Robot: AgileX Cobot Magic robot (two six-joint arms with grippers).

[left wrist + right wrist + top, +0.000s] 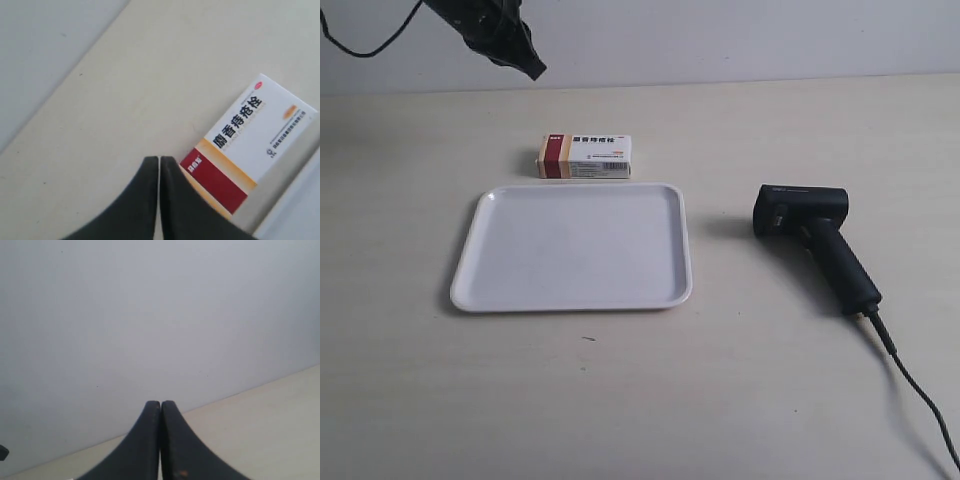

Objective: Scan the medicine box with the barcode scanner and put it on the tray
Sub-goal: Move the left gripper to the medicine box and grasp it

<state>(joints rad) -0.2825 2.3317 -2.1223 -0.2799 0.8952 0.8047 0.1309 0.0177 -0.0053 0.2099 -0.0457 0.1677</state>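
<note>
hovering above the table's far corner at the exterior view's left, the left gripper is keeping its jaws closed on nothing. the small white carton with a red band is lying just behind the flat white square plastic tray. the black pistol-shaped scanner is resting well apart, rightward. the right gripper is pressing its jaws together, empty.

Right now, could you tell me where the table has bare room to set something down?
Free: the wide strip between the tray and the barcode scanner, and the near edge below the tray. Tight: the medicine box lies just beyond the tray's far rim, and the scanner's cable crosses the near right corner.
</note>
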